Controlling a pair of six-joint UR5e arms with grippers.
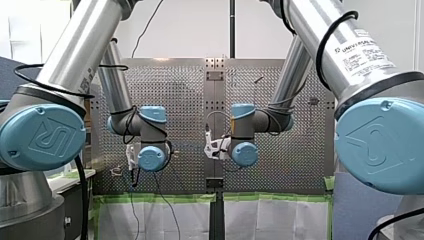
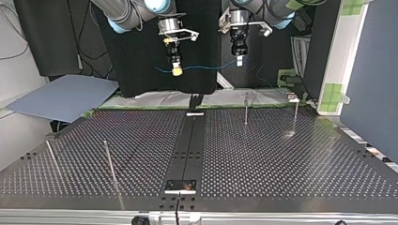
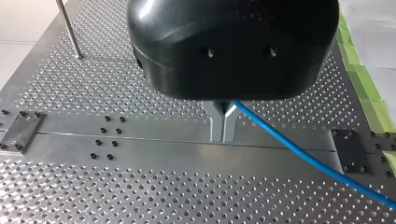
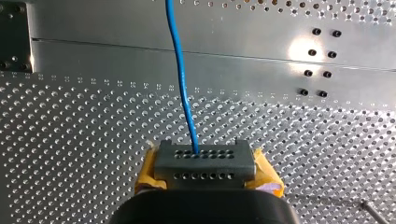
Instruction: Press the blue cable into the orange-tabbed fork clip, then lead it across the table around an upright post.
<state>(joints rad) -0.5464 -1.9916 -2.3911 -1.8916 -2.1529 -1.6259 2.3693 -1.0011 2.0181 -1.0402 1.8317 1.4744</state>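
Perforated table (image 2: 281, 159), thin upright posts (image 2: 110, 161), blue cable (image 2: 206, 67) above.

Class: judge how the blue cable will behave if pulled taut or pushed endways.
Probably floppy: the blue cable bows slightly between my right gripper and my left gripper in the top view. Likely light: two fingertip pinches hold it above the table. Pushed endways, so thin a strand would probably buckle rather than slide.
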